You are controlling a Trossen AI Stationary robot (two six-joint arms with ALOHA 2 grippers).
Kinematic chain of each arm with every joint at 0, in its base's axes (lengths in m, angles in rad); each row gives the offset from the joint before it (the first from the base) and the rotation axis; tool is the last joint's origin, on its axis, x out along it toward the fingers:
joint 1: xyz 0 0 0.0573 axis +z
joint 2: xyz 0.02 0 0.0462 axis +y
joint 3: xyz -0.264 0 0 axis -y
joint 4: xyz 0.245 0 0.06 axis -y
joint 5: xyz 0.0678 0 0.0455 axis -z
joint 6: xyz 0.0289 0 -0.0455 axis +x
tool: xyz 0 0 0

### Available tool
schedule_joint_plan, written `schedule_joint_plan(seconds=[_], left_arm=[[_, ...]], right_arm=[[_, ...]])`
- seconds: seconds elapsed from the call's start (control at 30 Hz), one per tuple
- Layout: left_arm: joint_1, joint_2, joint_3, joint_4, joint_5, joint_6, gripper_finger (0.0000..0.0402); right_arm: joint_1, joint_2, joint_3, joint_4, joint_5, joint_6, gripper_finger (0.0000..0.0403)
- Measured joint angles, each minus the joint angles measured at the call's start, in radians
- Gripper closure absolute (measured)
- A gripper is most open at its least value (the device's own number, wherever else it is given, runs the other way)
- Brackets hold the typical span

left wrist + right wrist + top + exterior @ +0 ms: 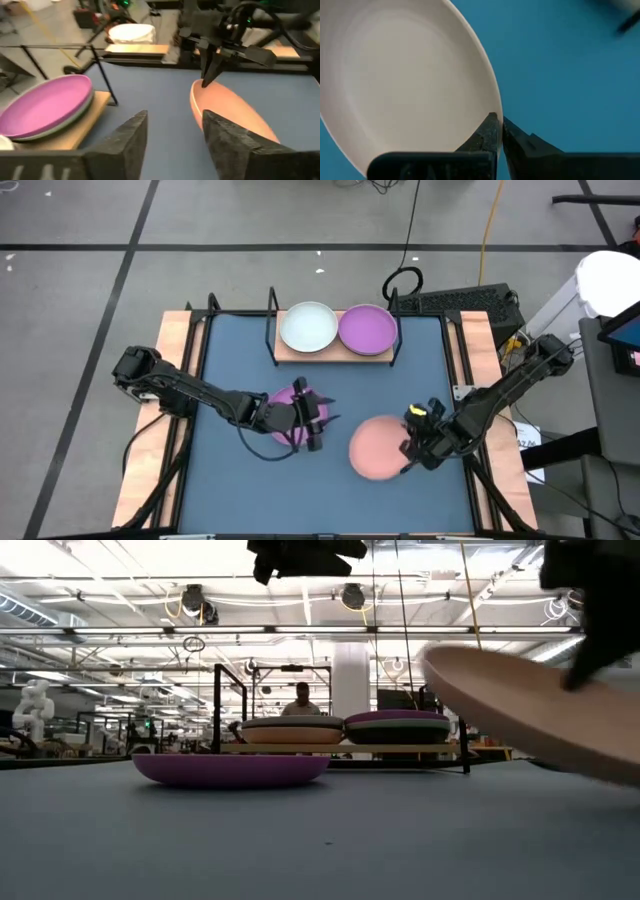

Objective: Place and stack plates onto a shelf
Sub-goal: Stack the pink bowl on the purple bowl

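Observation:
A pink plate is in my right gripper, which is shut on it near the table's right side. My left gripper is open and hovers above a purple plate that rests flat on the blue table; in the low view the gripper is well clear of it. The shelf stands at the far edge. It carries a white plate on the left stack and a purple plate on the right one, which lies on a pale green plate. My right gripper pinches the pink plate's rim on the plate's right side, one finger on the inner face and one on the outside. The fingers come from the table's right, slanting down. The plate is tilted, and its left edge is raised off the table.
The shelf's black wire frame rises at both ends of the board. Wooden rails border the blue table. A person stands far behind the shelf. Bare tabletop lies between the grippers and the shelf.

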Motion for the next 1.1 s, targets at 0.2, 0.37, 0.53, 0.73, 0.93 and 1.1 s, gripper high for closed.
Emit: schedule_joint_plan(seconds=[0.2, 0.37, 0.53, 0.73, 0.93, 1.1], left_arm=[[0.000, 0.000, 0.000, 0.023, -0.052, -0.041, 0.0137], [0.000, 0.000, 0.000, 0.045, -0.061, -0.053, 0.0110], [-0.021, -0.001, 0.000, 0.057, -0.108, -0.025, 0.0108], [-0.067, -0.001, 0.001, 0.060, -0.230, 0.052, 0.0108], [-0.103, 0.000, 0.001, 0.067, -0.252, 0.086, 0.0108], [-0.096, 0.000, 0.001, 0.071, -0.282, 0.069, 0.0116]], right_arm=[[-0.005, -0.077, 0.000, 0.039, 0.280, -0.034, 0.0402], [-0.005, -0.113, 0.000, 0.082, 0.509, -0.101, 0.0403], [-0.005, -0.107, -0.001, 0.137, 0.677, -0.180, 0.0403], [-0.006, -0.107, -0.001, 0.172, 0.798, -0.223, 0.0403], [-0.007, -0.109, 0.001, 0.181, 0.896, -0.214, 0.0403], [-0.007, -0.099, -0.004, 0.247, 0.924, -0.245, 0.0403]])
